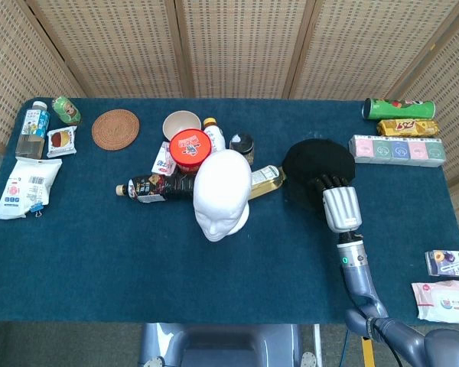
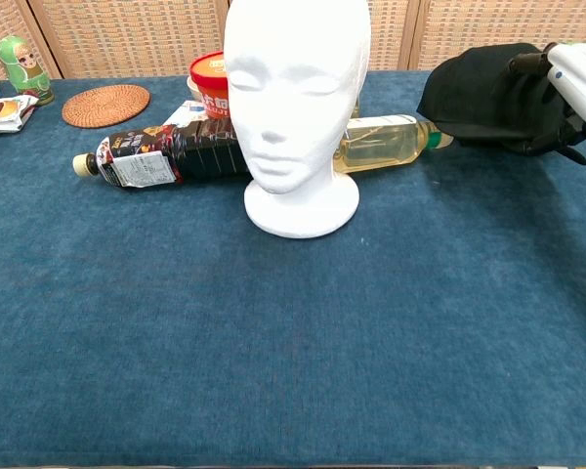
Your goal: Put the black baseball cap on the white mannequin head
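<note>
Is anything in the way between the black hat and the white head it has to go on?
Nothing visible blocks it. The right hand holds the black cap up off the table, to the right of the mannequin head. The pale bottle lying between them stays low on the table, below the cap.

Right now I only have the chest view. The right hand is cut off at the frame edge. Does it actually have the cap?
Observer: Yes. In the head view the right hand has its fingers over the near edge of the black baseball cap, gripping it.
Operator: What's between the cap and the mannequin?
Observer: From above, only the yellowish bottle lying on its side; it points from behind the white mannequin head toward the cap.
Operator: Left hand anywhere near?
Observer: No, the head view shows just its fingertips at the left edge.
</note>
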You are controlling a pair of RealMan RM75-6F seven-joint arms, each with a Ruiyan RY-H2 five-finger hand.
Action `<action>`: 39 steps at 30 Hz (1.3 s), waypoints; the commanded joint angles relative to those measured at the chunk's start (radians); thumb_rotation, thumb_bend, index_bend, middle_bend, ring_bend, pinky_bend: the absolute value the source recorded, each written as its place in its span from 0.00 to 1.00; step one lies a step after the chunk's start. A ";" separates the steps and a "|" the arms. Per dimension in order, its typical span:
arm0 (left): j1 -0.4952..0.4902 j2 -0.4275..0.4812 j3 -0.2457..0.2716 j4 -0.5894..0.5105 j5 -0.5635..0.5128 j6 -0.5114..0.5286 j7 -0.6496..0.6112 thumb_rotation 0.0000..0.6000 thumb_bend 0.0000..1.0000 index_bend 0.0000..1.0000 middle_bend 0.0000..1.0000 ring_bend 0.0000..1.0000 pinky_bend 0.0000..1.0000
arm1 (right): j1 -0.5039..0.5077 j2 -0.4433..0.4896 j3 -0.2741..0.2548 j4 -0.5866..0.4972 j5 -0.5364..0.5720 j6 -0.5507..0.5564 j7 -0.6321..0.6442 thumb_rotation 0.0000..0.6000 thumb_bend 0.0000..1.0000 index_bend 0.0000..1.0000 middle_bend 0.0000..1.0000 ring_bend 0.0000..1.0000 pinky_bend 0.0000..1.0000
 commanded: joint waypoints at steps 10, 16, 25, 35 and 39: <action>0.014 -0.005 0.004 0.007 -0.002 0.013 -0.010 1.00 0.25 0.39 0.24 0.19 0.26 | 0.040 0.034 0.022 -0.046 0.050 -0.061 -0.091 1.00 0.56 0.72 0.59 0.59 0.60; 0.027 -0.006 0.008 0.025 -0.007 0.024 -0.018 1.00 0.25 0.39 0.24 0.19 0.25 | 0.030 0.020 0.023 -0.029 0.044 -0.013 -0.045 1.00 0.57 0.82 0.68 0.67 0.69; 0.020 -0.014 0.000 0.025 -0.017 0.011 -0.012 1.00 0.25 0.39 0.24 0.19 0.25 | -0.005 0.021 0.043 -0.001 0.017 0.140 0.065 1.00 0.58 0.84 0.69 0.68 0.69; -0.011 -0.031 -0.007 0.000 0.001 -0.023 0.054 1.00 0.25 0.39 0.24 0.19 0.25 | -0.012 0.012 0.047 0.053 -0.020 0.244 0.146 1.00 0.58 0.84 0.69 0.69 0.69; -0.015 -0.033 -0.010 -0.023 -0.001 -0.027 0.077 1.00 0.25 0.39 0.24 0.19 0.25 | -0.005 0.016 0.056 0.059 -0.035 0.287 0.160 1.00 0.58 0.84 0.69 0.69 0.69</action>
